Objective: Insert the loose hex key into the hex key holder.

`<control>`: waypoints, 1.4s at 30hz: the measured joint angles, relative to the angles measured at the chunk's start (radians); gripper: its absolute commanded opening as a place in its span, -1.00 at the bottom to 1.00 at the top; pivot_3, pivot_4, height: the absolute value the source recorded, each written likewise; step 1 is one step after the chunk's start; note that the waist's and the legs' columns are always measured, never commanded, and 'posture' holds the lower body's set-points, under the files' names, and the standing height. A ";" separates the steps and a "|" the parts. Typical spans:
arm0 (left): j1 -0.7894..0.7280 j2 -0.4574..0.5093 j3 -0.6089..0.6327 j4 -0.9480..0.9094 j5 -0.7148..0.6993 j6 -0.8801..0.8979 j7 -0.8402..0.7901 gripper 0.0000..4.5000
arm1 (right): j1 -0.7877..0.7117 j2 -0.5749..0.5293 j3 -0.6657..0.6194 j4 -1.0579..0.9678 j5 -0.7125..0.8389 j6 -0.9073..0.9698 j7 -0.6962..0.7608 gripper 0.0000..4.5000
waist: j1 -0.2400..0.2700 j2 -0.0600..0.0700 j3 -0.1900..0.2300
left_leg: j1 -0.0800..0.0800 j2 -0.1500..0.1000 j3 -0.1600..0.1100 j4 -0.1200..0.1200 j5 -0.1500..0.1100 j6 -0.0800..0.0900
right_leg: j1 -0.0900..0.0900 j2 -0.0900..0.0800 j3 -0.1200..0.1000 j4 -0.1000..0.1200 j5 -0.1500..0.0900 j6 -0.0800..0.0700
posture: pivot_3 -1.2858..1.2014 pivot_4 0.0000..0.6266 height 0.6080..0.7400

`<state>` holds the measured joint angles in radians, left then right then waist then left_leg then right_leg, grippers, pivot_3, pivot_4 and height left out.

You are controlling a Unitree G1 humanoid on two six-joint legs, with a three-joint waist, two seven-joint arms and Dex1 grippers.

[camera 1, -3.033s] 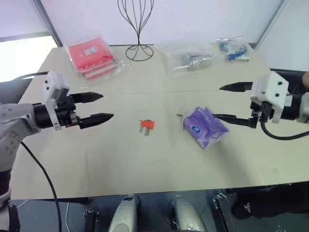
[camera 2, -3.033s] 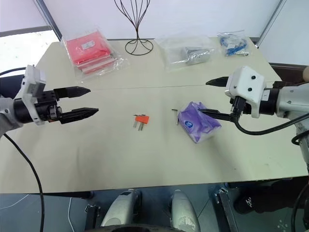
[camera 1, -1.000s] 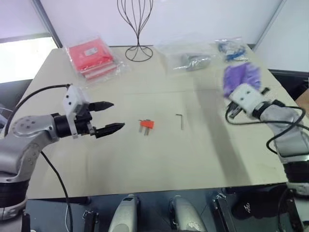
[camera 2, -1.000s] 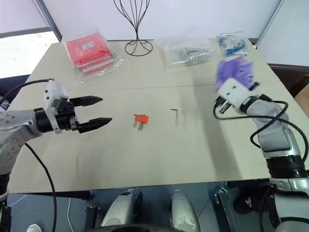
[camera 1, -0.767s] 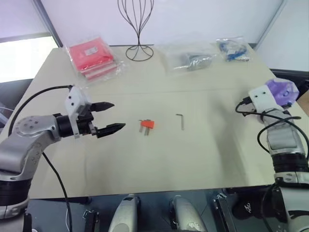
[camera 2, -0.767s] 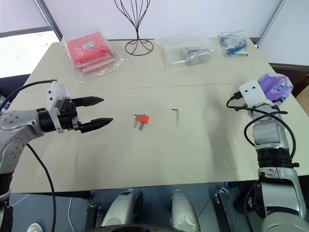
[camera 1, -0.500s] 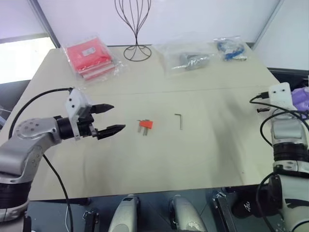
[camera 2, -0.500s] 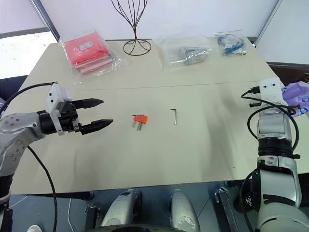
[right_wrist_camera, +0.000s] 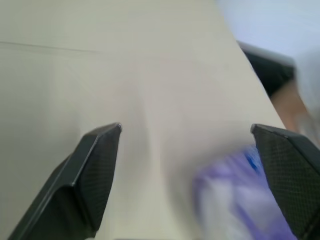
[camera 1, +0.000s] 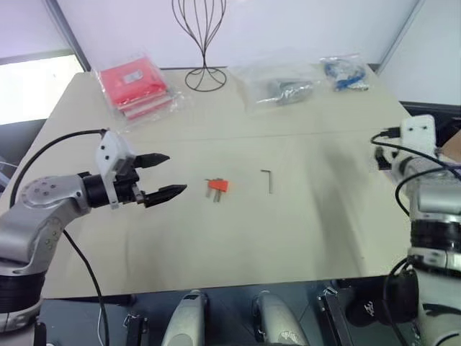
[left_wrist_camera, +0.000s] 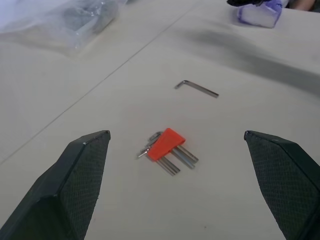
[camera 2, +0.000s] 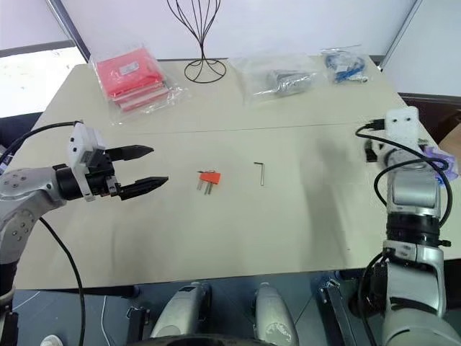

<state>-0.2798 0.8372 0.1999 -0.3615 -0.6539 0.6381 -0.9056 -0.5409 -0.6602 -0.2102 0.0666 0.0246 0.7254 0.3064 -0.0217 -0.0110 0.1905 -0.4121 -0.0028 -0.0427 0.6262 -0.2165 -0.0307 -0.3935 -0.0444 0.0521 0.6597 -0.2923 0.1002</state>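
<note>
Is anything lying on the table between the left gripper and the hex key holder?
No. In the left eye view, bare table separates the open left gripper from the hex key holder; the loose hex key lies beyond the holder.

From the right wrist, the purple packet [right_wrist_camera: 240, 200] is a smear between the pincer's spread fingers, its print unreadable and its lower part cut off. On the head views it hides behind the right arm, one sliver showing. The contents of the clear bags [camera 2: 284, 79] at the desk's far edge are too small to make out.
</note>
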 measured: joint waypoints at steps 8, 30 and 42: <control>-0.014 0.000 -0.022 0.018 0.006 0.002 -0.014 1.00 | 0.040 -0.020 0.289 -0.376 0.136 -0.034 0.349 0.98 | 0.000 0.000 0.000 | 0.001 0.000 -0.002 0.003 0.000 0.000 | 0.000 0.000 0.000 0.002 0.000 0.000 | 0.03 -0.52 1.00; -0.082 -0.063 -0.143 0.181 0.100 -0.102 -0.095 1.00 | -0.153 0.203 0.564 0.168 0.066 -0.303 0.575 0.98 | 0.002 -0.001 0.000 | 0.000 0.000 -0.005 0.002 0.000 0.000 | -0.001 -0.001 -0.001 0.003 0.000 0.000 | 0.03 -0.52 1.00; -0.029 -0.037 -0.092 0.115 0.096 -0.080 -0.081 1.00 | -0.243 0.302 0.575 0.419 0.014 -0.487 0.620 0.98 | 0.000 -0.001 0.000 | 0.000 0.000 -0.006 0.002 0.000 0.000 | -0.002 0.000 -0.001 0.004 0.000 0.000 | 0.03 -0.52 1.00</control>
<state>-0.3086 0.7999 0.1080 -0.2461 -0.5581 0.5582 -0.9862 -0.7835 -0.3578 0.3652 0.4859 0.0385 0.2385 0.9261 -0.0214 -0.0119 0.1910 -0.4125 -0.0030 -0.0488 0.6280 -0.2166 -0.0308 -0.3954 -0.0448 0.0511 0.6635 -0.2924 0.0999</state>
